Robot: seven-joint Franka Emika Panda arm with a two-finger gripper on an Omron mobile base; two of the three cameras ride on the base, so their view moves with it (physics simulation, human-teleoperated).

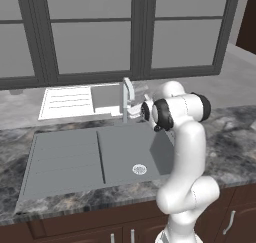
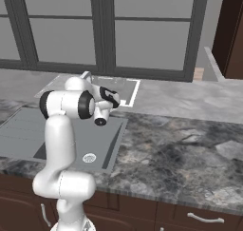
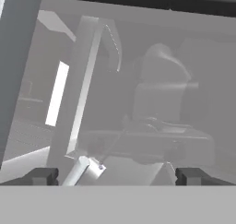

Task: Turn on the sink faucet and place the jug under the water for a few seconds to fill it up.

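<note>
The marbled table (image 1: 235, 137) carries the grey sink (image 1: 65, 162), its round drain (image 1: 139, 169) in the basin right of the ridged drainboard. The sink faucet (image 1: 126, 99) stands upright at the sink's back edge, just before the shiny wall. The claw (image 3: 117, 176) is spread wide, close to the faucet's right side, holding nothing; whether it touches the faucet cannot be told.

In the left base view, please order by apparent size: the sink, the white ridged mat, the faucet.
1. Sink, largest.
2. White ridged mat; it lies farther from the camera, which shrinks it.
3. Sink faucet, slimmest by far.
</note>
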